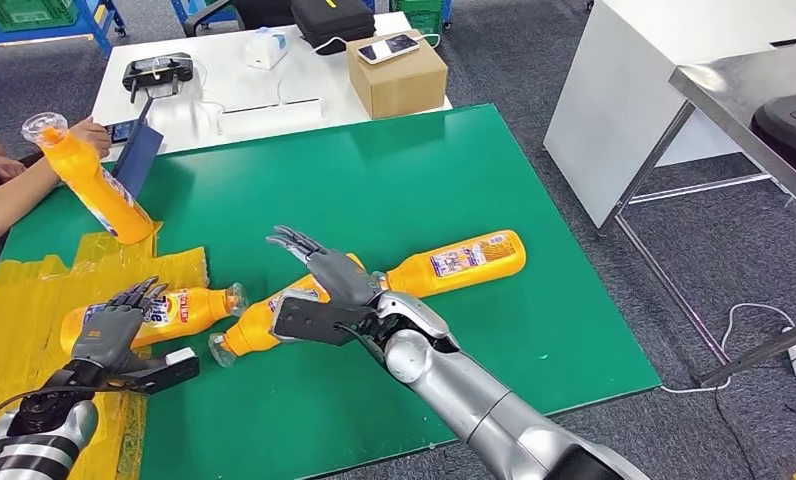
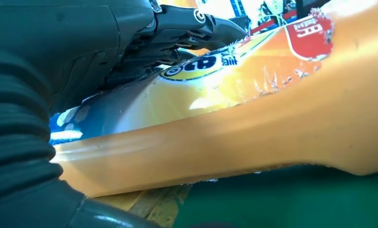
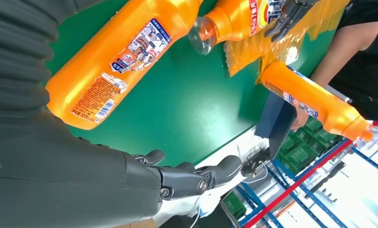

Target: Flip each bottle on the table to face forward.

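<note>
On the green table mat (image 1: 394,200) lie three orange bottles on their sides, and a fourth stands upright at the far left, its base resting on the yellow plastic sheet (image 1: 24,300). The left hand (image 1: 114,325) rests on the left bottle (image 1: 189,308), which lies half on the yellow sheet with its clear cap pointing right — in the left wrist view the dark fingers (image 2: 196,23) curl over the bottle's printed label, touching it. The right hand (image 1: 324,270) hovers above the middle bottle (image 1: 249,330), fingers spread and extended, holding nothing; it does not touch that bottle. The right bottle (image 1: 459,262) lies just beyond that hand, label up, base toward the right. Behind the mat stands a white table (image 1: 224,75) with a cardboard box (image 1: 399,80) and a phone (image 1: 387,48) on top.
</note>
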You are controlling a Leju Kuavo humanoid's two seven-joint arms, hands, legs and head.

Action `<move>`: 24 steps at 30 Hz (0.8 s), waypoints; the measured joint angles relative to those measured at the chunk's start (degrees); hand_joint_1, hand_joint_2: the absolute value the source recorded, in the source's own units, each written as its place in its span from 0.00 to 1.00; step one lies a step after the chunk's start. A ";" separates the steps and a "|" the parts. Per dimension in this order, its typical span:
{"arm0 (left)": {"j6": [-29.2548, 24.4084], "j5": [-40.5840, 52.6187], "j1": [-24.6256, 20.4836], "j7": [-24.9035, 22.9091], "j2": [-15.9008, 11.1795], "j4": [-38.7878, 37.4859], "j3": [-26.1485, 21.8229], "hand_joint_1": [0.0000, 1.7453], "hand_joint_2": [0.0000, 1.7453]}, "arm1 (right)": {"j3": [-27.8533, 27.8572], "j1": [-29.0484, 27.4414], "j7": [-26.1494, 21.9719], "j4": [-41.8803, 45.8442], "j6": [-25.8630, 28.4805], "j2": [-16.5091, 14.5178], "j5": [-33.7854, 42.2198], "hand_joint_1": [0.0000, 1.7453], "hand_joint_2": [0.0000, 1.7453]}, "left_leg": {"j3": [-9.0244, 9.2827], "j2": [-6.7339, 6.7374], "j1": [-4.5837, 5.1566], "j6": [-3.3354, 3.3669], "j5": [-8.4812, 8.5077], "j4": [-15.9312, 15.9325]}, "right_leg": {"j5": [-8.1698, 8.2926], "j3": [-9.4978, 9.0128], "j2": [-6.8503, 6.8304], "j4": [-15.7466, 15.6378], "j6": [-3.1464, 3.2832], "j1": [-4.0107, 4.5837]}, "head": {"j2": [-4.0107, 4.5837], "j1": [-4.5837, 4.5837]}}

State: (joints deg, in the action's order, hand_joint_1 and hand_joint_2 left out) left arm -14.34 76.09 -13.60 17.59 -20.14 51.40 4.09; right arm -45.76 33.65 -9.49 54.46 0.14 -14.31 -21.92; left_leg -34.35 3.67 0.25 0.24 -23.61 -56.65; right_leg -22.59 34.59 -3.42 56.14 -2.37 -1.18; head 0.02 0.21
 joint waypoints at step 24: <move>31.12 -64.22 -5.58 22.45 2.07 5.63 -11.48 0.00 0.00 | -4.40 15.65 -2.26 -26.44 -13.53 -3.33 -2.96 0.00 1.00 | -0.29 -0.01 0.00 -0.01 0.20 -0.07 | 0.14 0.33 0.00 0.03 -0.10 0.02 | 0.00 0.03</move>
State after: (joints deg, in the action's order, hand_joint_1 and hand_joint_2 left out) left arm 16.77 11.87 -19.18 40.05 -18.06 57.02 -7.39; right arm -50.16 49.30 -11.74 28.01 -13.39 -17.64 -24.88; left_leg -34.63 3.66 0.24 0.23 -23.41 -56.72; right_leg -22.45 34.93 -3.42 56.17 -2.47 -1.15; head 0.02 0.24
